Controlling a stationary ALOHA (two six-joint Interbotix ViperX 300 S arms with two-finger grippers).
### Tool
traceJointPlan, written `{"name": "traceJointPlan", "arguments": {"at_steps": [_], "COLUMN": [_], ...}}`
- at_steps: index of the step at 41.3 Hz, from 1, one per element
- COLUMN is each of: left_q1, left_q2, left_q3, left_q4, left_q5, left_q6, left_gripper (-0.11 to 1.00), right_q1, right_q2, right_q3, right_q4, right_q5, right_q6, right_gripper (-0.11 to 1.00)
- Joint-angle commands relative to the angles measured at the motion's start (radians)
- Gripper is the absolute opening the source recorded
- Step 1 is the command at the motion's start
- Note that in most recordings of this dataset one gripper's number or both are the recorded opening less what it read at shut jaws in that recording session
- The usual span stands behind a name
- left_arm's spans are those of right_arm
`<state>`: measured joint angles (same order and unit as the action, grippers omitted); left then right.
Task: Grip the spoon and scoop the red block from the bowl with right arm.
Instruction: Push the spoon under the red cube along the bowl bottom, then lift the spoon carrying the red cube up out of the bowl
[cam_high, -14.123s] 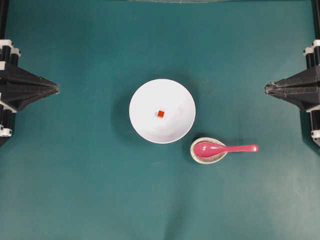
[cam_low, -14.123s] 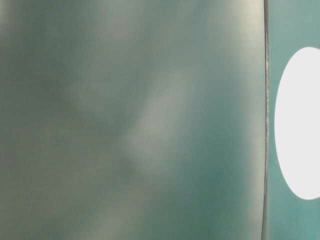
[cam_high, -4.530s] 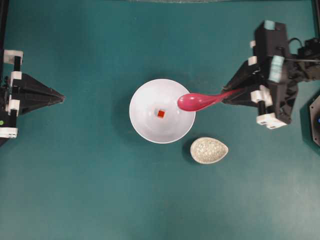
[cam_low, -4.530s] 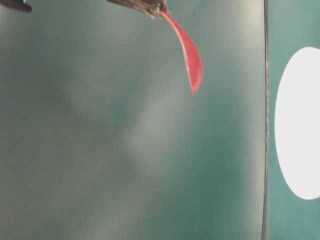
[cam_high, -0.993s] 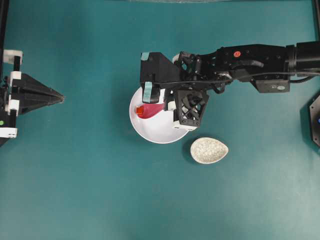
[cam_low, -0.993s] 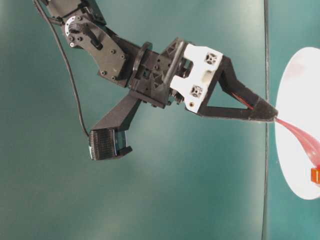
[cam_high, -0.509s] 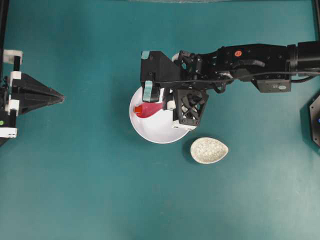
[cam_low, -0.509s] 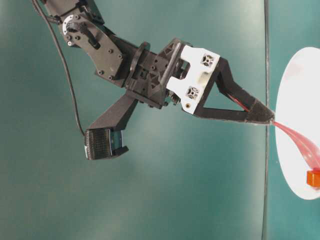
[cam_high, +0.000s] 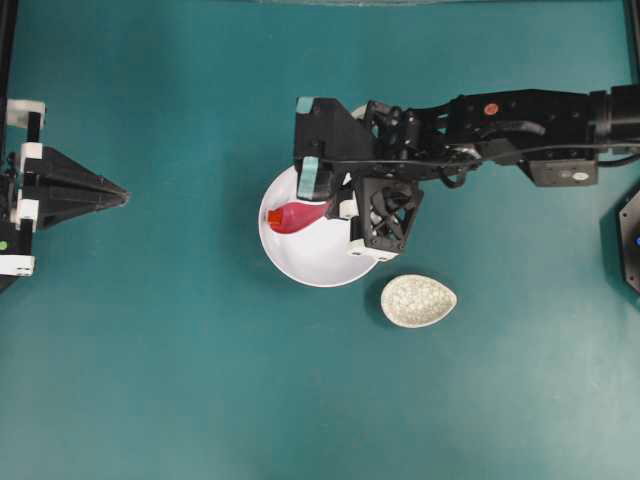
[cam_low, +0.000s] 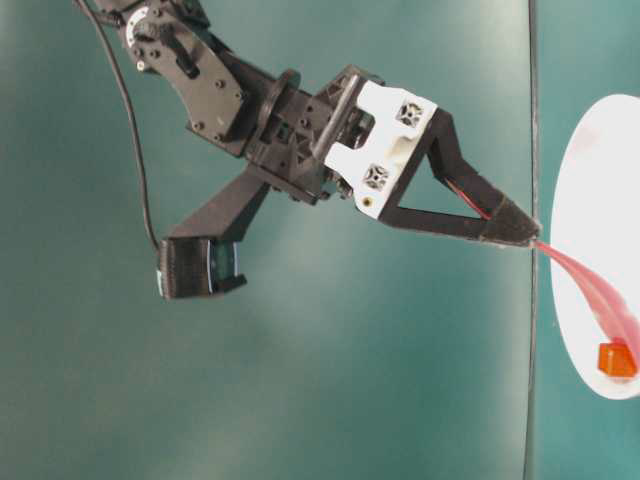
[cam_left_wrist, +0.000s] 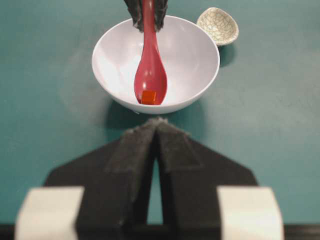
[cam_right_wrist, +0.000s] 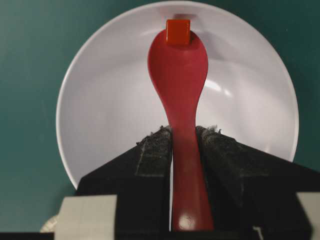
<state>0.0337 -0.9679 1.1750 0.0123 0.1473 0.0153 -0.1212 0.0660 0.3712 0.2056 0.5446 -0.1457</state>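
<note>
The white bowl (cam_high: 300, 270) stands mid-table. My right gripper (cam_right_wrist: 183, 132) is shut on the handle of the magenta spoon (cam_right_wrist: 178, 65), whose oval end reaches into the bowl (cam_right_wrist: 110, 100) towards its left wall. The small red block (cam_right_wrist: 178, 31) sits at the very tip of the spoon's oval end. From the side, the right gripper (cam_low: 530, 238) slants down to the bowl's rim, with the spoon (cam_low: 595, 285) and block (cam_low: 616, 359) below it. The left wrist view shows the block (cam_left_wrist: 148, 97) on the spoon (cam_left_wrist: 150, 75). My left gripper (cam_left_wrist: 156, 122) is shut and empty at the far left (cam_high: 120, 192).
A speckled egg-shaped spoon rest (cam_high: 418, 301) lies empty just right of and below the bowl, also seen as the spoon rest (cam_left_wrist: 218, 25) behind the bowl's rim (cam_left_wrist: 215, 65). The right arm (cam_high: 520, 115) stretches in from the right edge over teal table.
The right wrist has shifted slightly to the right and the gripper has tipped a little. The block stays at the spoon's tip and shows more fully from the side. The left arm is still.
</note>
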Motion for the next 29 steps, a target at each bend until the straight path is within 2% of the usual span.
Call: {"name": "traceJointPlan", "arguments": {"at_steps": [1,15,29], "left_q1": [0.002,0.002,0.002], "left_q2": [0.003,0.003,0.003], "left_q3": [-0.012,-0.012,-0.012], "left_q4": [0.003,0.003,0.003], "left_q5": [-0.011,-0.011,-0.011], "left_q6": [0.002,0.002,0.002], "left_gripper": [0.0,0.0,0.0], "right_q1": [0.005,0.015,0.034], "right_q2": [-0.046,-0.098,-0.183], "right_q3": [0.005,0.086,0.21], "right_q4": [0.009,0.011,0.011], "right_q5": [-0.031,-0.135,-0.339], "right_q6": [0.006,0.037,0.037], "right_gripper": [0.24,0.24,0.24]}}
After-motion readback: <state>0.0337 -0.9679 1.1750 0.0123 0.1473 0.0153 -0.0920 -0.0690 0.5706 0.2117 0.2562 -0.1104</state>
